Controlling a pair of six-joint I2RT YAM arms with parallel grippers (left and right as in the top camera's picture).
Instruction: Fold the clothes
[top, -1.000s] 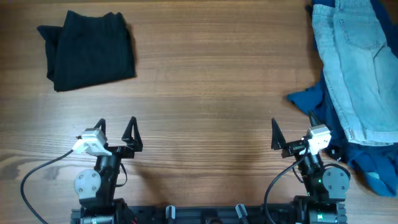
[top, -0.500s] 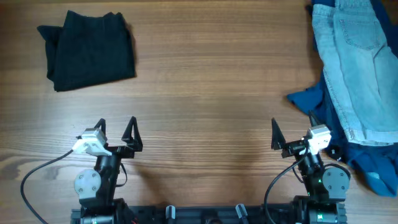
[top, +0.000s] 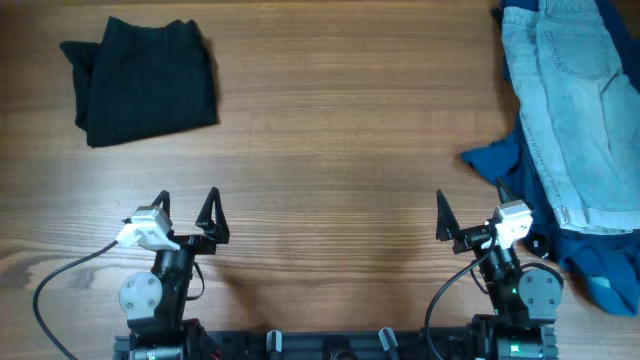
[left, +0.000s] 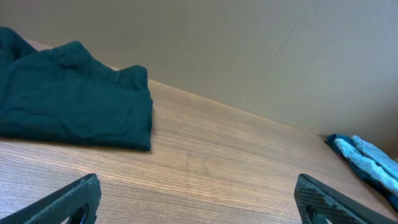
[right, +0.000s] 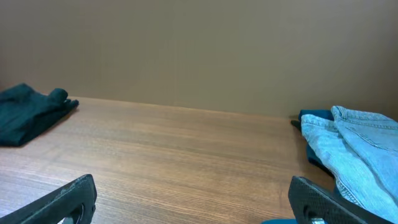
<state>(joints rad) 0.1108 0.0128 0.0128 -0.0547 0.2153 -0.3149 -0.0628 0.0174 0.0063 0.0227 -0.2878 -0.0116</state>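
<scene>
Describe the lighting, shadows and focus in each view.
Overhead: even, soft light, no glare on the wooden table, only faint shadows. Left wrist: black folded garment looks teal-tinted, sharp. Right wrist: pale jeans in focus, wall behind dim and featureless.

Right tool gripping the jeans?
No, the right tool is open and empty; the jeans lie on the table beside it.

Probably a lab: bare wooden table (top: 330, 130), plain beige wall (right: 186, 50)

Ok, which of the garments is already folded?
The dark garment at far left, a compact rectangle; the light-blue jeans and blue garment lie heaped together at right.
</scene>
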